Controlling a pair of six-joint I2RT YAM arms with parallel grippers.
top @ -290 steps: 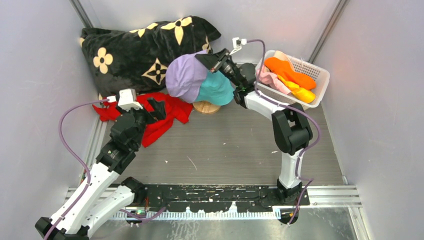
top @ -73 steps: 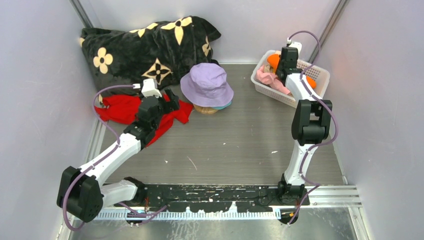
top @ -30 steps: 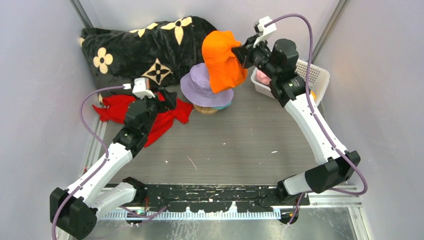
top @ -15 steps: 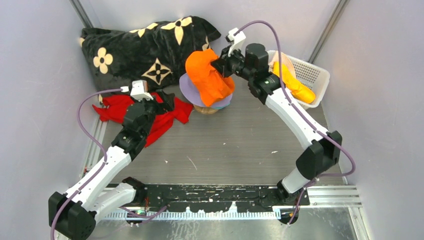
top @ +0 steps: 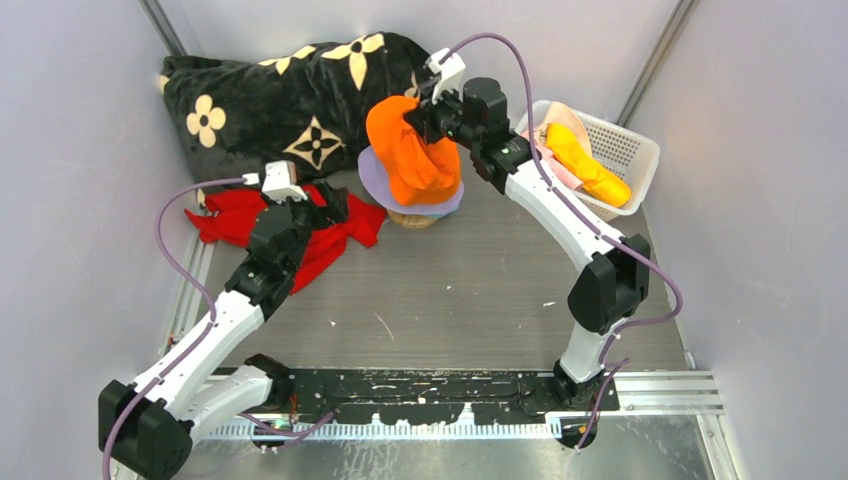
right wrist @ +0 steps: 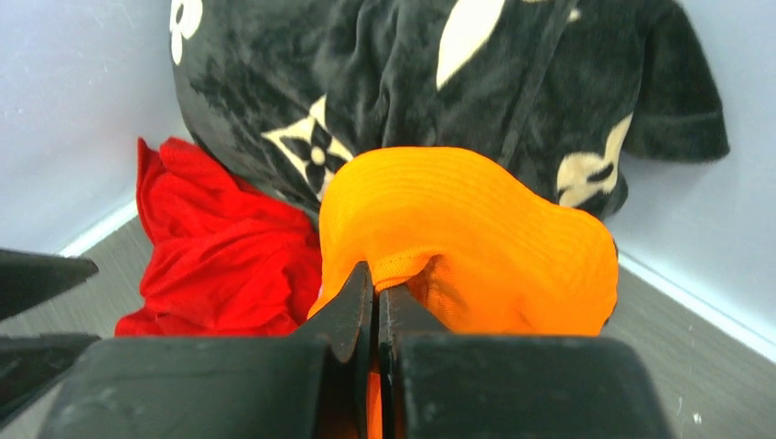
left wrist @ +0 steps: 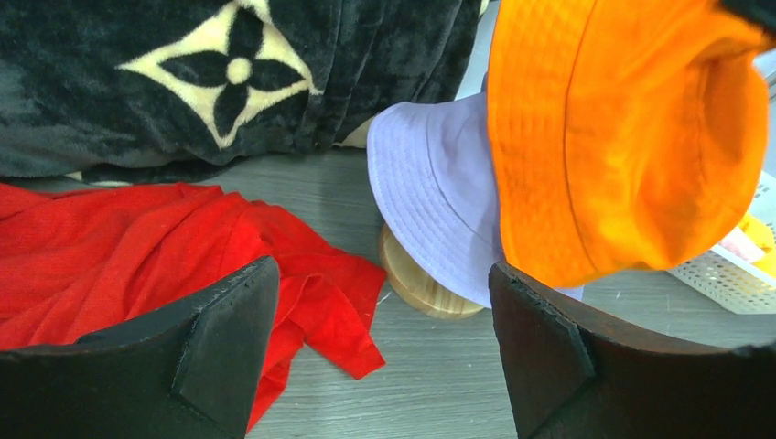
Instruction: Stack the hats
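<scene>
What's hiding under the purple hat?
A round wooden stand and a sliver of the teal hat peek out below the purple hat. The rest of the teal hat is covered by the purple brim and the orange hat.

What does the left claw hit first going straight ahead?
The left claw would probably meet the brim of the lavender hat, or the wooden stand under it; depth is unclear.

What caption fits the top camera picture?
Right tool holds the orange hat over the lavender hat; open left tool hovers over the red cloth.
</scene>
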